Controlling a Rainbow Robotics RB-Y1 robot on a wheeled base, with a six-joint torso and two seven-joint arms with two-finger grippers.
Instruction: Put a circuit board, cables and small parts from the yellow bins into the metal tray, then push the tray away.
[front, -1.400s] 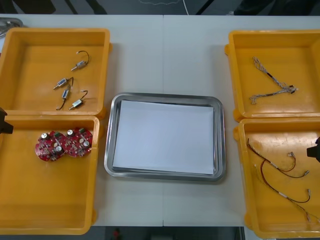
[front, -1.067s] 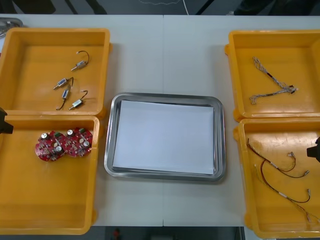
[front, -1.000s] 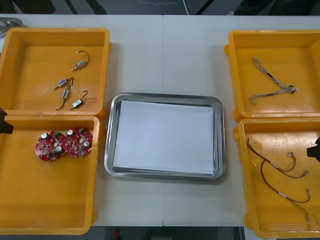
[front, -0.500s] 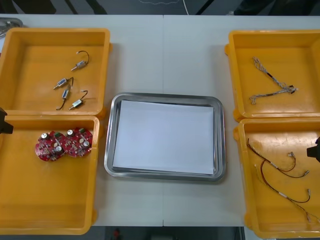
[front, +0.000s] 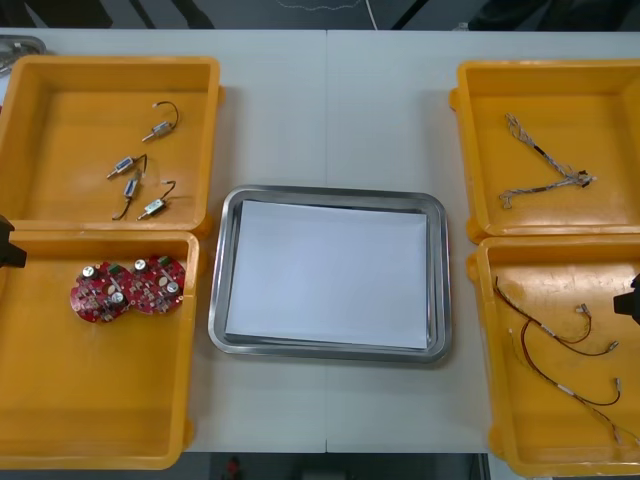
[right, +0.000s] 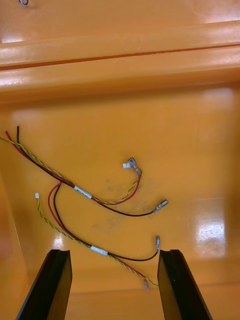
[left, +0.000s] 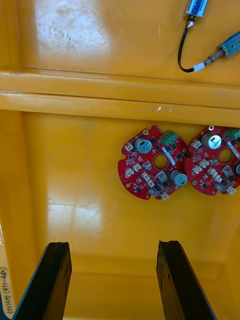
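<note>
Two round red circuit boards (front: 127, 287) lie side by side in the near left yellow bin (front: 60, 420); the left wrist view has them (left: 154, 162) beyond my left gripper (left: 112, 280), which hangs open above the bin floor. Several small metal parts (front: 140, 175) with black leads rest in the far left bin. The metal tray (front: 331, 274), white inside, sits mid-table. Red and yellow cables (front: 560, 345) lie in the near right bin, under my open right gripper (right: 114, 285); those cables (right: 95, 200) lie just beyond its fingers. A twisted cable (front: 545, 170) lies in the far right bin.
Bin walls (front: 205, 240) rise close to both sides of the tray. Bare table (front: 330, 110) stretches beyond the tray's far rim. The left arm (front: 8, 245) and right arm (front: 630, 297) show as dark tips at the view's side edges.
</note>
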